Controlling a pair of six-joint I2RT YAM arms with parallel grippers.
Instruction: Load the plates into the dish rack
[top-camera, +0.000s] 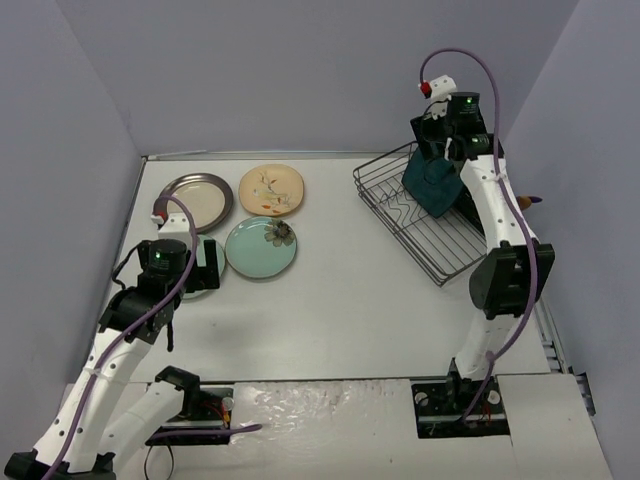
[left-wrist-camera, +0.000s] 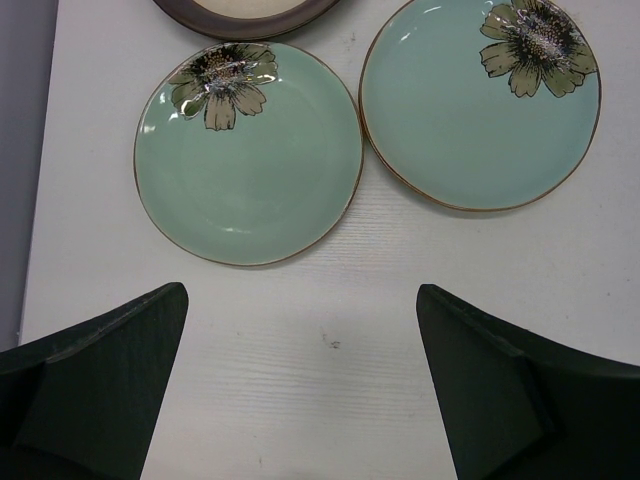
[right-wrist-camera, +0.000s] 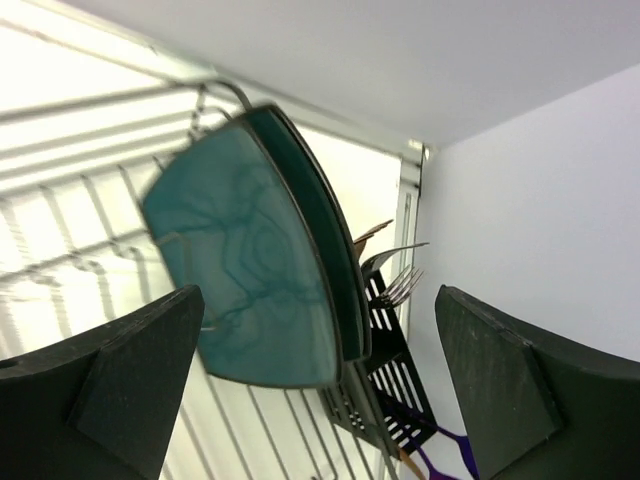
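Observation:
Two dark teal plates (top-camera: 432, 185) stand on edge together in the black wire dish rack (top-camera: 400, 218); in the right wrist view they are the front one (right-wrist-camera: 250, 260) and the one behind it (right-wrist-camera: 340, 250). My right gripper (top-camera: 443, 128) hovers above them, open and empty (right-wrist-camera: 315, 330). My left gripper (top-camera: 205, 262) is open and empty (left-wrist-camera: 300, 300) over bare table, just short of a mint flower plate (left-wrist-camera: 248, 155). A second mint plate (top-camera: 261, 248) lies beside it (left-wrist-camera: 480, 105). The cream floral plate (top-camera: 271, 190) and the dark-rimmed cream plate (top-camera: 197, 200) lie flat behind.
The rack's black slotted caddy (right-wrist-camera: 400, 345) holds forks and a purple-handled utensil, next to the right wall. The rack's wavy slots (top-camera: 415, 235) run toward the near end. Walls close in the table (top-camera: 340, 300) on the left, back and right.

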